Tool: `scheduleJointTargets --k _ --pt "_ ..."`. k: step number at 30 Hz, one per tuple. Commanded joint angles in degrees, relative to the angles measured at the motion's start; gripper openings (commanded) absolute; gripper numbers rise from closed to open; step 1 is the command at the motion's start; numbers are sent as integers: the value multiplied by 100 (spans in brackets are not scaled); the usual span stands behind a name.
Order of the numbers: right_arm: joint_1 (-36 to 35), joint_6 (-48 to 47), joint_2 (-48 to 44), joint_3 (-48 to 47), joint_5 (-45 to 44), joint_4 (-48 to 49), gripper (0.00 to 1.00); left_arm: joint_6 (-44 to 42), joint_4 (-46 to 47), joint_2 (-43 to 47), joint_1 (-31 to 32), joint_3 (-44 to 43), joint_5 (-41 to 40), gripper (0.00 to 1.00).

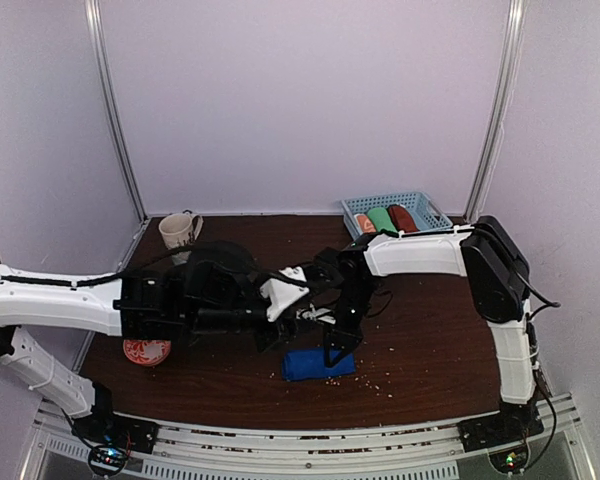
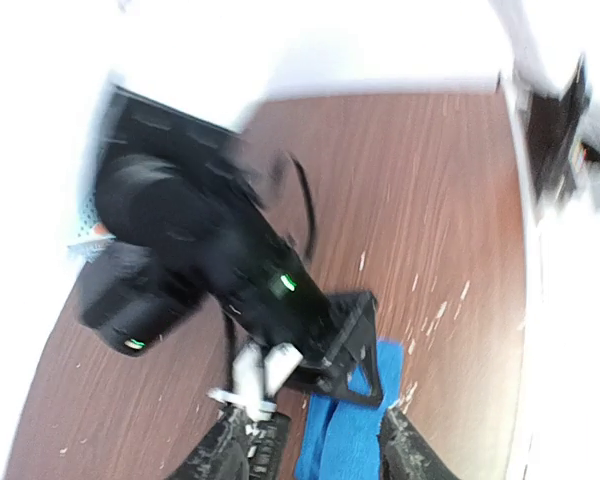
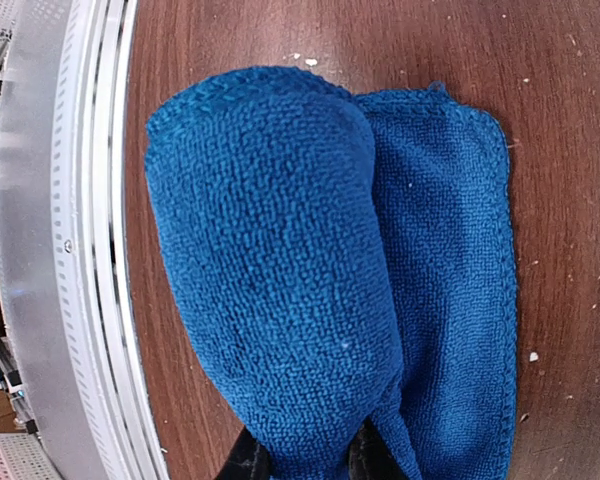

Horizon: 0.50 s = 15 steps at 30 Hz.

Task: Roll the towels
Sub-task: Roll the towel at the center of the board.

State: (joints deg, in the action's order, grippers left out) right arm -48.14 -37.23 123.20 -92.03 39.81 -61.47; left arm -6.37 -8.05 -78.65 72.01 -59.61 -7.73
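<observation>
Dark wooden surface [image 1: 430, 350], crumb-speckled. Blue towel [image 3: 280, 260], half rolled: the roll's end is pinched between the closed right jaws; left jaws part open, empty, the towel's other end lying well below them. Rust-brown towel [image 1: 403, 217], rolled, in basket [image 1: 428, 205] well beyond both jaws.

Blue towel [image 1: 318, 363]: royal blue terry, part-rolled. Fat roll w/ a flat strip beside it, touching. Lies on table [image 1: 430, 350] nr front edge, approx. centre. Rust-brown towel [image 1: 403, 216]: rolled, stubby cyl., in basket [image 1: 395, 197] at back R, just beside green roll [image 1: 382, 219].
</observation>
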Motion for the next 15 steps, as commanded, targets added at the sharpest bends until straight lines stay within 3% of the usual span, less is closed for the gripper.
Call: scheduleJointTargets --k 1,5,15 --pt "-23 175 538 151 -250 -226 14 -755 -1063 -838 346 -324 -1236 44" --pt "30 184 539 167 -286 -216 15 -749 -942 -1116 430 -310 -878 45" --pt "26 181 514 285 -287 -108 15 -776 -1021 -2375 413 -524 -986 52"
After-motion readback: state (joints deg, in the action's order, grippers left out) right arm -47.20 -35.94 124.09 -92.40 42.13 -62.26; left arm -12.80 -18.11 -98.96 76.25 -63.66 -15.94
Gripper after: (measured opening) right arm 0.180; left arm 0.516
